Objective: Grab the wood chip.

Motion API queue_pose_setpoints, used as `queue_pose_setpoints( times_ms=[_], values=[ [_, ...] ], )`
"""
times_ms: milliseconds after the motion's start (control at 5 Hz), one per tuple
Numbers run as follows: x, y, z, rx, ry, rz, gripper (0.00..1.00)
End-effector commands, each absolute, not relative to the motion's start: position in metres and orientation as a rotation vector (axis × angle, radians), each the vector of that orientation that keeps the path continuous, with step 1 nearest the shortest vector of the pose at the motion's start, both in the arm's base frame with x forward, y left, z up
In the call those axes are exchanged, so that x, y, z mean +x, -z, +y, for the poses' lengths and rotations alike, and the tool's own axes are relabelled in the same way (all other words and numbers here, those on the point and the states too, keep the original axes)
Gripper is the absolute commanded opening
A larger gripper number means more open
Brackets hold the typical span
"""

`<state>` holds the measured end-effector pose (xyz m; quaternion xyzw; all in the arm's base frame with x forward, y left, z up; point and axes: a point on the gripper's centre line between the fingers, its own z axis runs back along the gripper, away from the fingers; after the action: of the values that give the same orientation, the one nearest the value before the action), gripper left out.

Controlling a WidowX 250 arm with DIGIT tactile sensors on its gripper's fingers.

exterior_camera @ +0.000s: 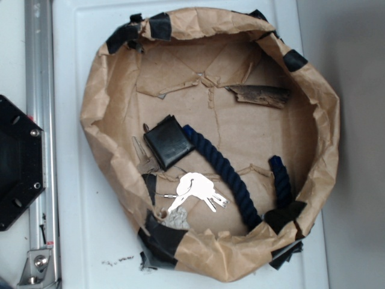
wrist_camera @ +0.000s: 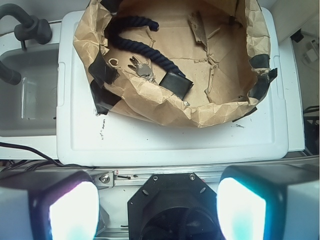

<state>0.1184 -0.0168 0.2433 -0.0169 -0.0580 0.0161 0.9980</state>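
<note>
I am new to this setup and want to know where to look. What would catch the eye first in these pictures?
First, the big crumpled paper nest patched with black tape, sitting on a white lid. Inside it, a dark blue rope curves across the floor beside a black pouch and overexposed white keys. The dark wood chip lies alone near the far wall, while the hand hangs open well outside the nest.
</note>
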Motion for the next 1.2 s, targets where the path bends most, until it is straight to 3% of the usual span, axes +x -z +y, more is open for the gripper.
queue_pose_setpoints(
  times_ms=[0, 200, 400, 600, 1000],
  values=[
    [0.118, -0.243, -0.017, -0.034, -0.032, -0.116, 1.0],
    [0.156, -0.22, 0.014, 0.116, -0.001, -0.37, 1.0],
    [0.202, -0.202, 0.034, 0.202, -0.111, -0.565, 1.0],
    [0.24, -0.184, 0.04, 0.235, -0.119, -0.582, 1.0],
    [0.286, -0.14, 0.045, 0.199, -0.13, -0.496, 1.0]
  ],
)
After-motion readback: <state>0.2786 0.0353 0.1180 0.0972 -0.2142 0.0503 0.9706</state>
